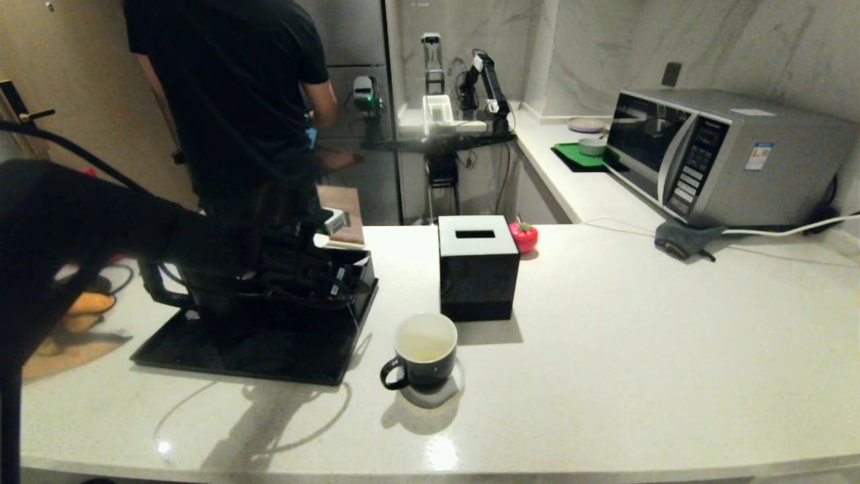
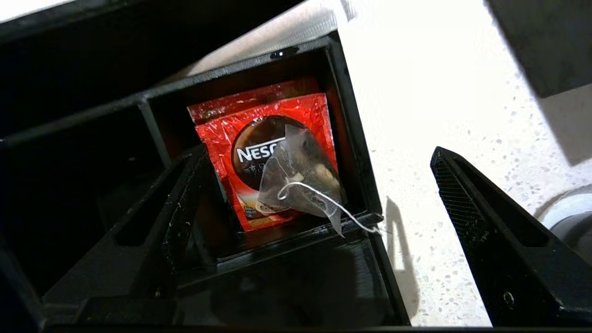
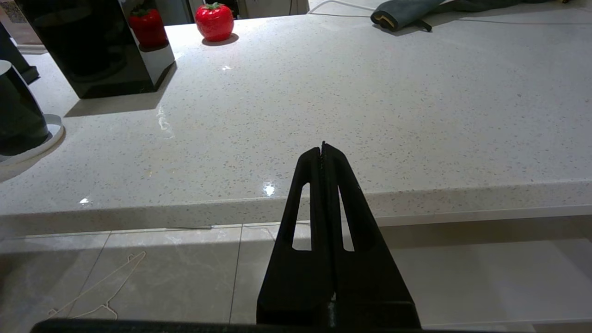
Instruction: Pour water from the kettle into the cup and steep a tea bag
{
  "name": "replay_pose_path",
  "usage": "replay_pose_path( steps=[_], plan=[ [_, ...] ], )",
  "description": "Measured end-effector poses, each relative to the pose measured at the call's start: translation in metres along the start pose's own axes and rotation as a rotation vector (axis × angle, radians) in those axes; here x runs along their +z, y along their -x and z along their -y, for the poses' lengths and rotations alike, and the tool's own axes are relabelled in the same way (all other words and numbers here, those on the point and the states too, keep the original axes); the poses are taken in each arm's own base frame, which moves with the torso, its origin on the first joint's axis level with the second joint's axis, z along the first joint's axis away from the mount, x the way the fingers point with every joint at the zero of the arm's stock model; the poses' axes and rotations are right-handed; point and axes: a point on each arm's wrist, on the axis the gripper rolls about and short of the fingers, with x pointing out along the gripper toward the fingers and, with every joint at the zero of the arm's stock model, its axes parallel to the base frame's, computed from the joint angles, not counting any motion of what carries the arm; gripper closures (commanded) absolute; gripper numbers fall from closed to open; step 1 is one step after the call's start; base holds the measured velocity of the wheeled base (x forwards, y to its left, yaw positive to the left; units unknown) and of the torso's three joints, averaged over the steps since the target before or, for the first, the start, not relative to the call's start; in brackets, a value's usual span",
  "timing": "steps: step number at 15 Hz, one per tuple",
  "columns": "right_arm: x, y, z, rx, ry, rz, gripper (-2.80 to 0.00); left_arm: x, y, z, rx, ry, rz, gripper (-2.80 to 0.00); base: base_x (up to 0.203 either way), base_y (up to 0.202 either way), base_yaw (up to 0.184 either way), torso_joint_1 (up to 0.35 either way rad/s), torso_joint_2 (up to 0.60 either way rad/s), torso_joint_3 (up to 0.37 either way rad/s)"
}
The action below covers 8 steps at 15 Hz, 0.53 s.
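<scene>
Left wrist view: left gripper [image 2: 319,222] spread wide around the tea bag [image 2: 298,178]; light, soft, probably best pinched at its middle.

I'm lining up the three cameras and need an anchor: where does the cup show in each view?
Head view: the cup stands on the counter, in front of the black tissue box.
Left wrist view: only a sliver at the edge.
Right wrist view: its dark side at the edge.
Shared landmark: the tissue box.
</scene>
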Motion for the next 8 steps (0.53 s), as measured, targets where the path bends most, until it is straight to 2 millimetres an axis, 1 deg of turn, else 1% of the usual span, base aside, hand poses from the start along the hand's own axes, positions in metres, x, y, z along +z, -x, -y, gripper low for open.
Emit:
replay_pose_path(
  steps=[8],
  plan=[
    [0.0, 0.0, 0.0, 0.0, 0.0, 0.0, 0.0, -0.0032, -0.0053, 0.0021, -0.006, 0.0, -0.015, -2.8, 0.0, 0.0, 0.0, 0.0, 0.0, 0.0]
  ],
)
